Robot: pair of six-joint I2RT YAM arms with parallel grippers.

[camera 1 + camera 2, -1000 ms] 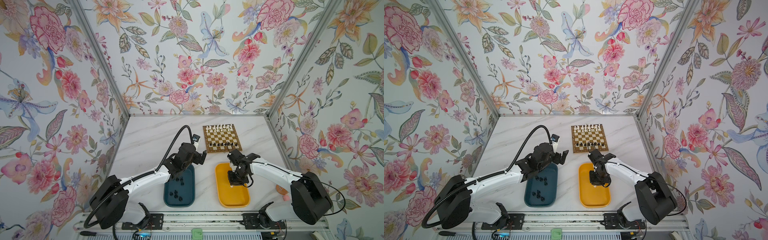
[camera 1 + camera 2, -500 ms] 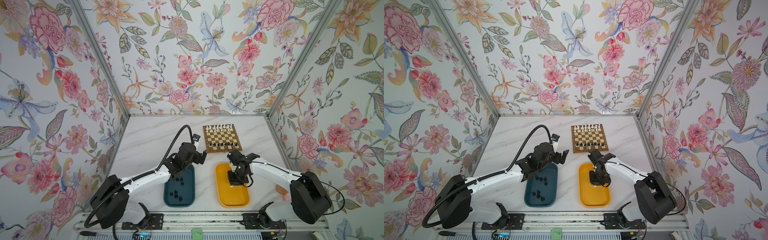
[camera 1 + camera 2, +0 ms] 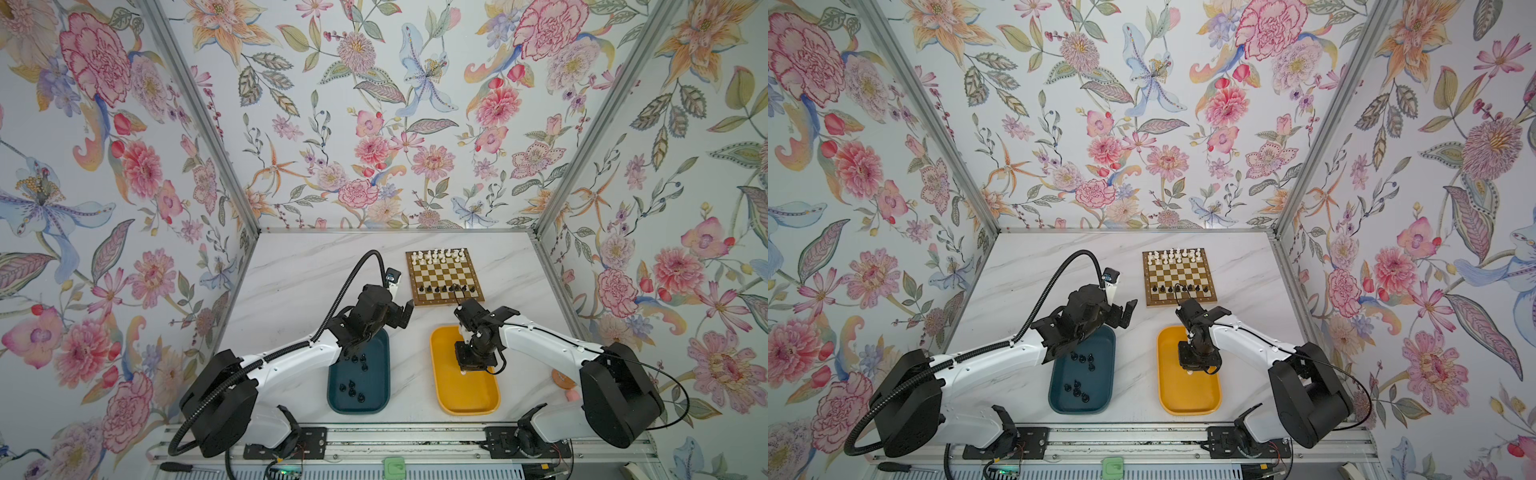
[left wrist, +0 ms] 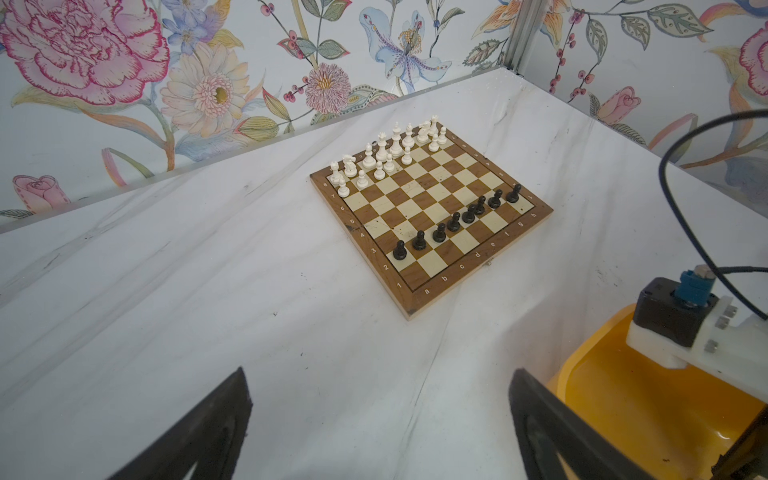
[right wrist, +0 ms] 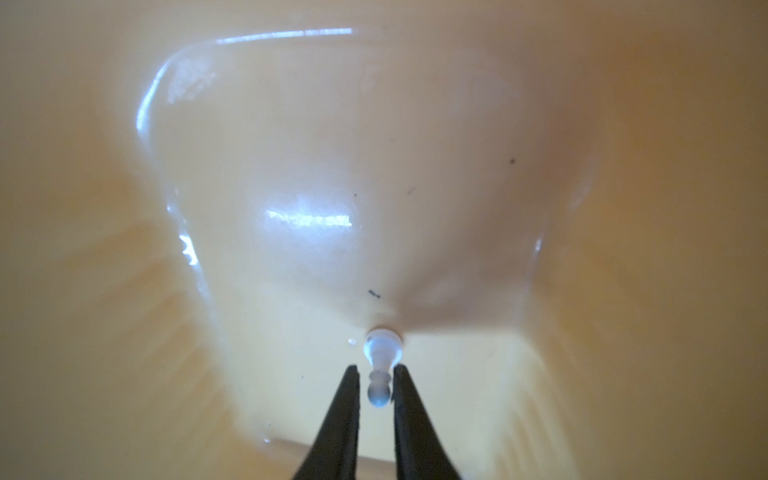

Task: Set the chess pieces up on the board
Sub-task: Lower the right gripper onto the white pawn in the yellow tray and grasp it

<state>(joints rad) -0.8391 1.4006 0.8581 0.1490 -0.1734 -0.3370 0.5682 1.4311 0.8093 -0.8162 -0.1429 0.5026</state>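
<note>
The board (image 3: 442, 274) (image 4: 432, 216) lies at the back of the marble table. White chess pieces (image 3: 438, 255) (image 4: 386, 153) fill its far two rows, and a row of black pawns (image 3: 446, 287) (image 4: 455, 222) stands near its front. My right gripper (image 3: 465, 368) (image 5: 376, 368) points down into the yellow tray (image 3: 465, 399) (image 5: 332, 166), closing on a white pawn (image 5: 382, 361) whose base rests on the tray floor. Hovering over bare marble between the teal tray (image 3: 376, 399) and the board, my left gripper (image 3: 401, 313) (image 4: 378, 372) is open and empty.
Several loose black pieces (image 3: 353, 388) lie in the teal tray. The yellow tray's corner (image 4: 623, 407) and the right wrist camera (image 4: 673, 316) sit close beside my left gripper. Two small pinkish objects (image 3: 561, 379) lie at the table's right edge.
</note>
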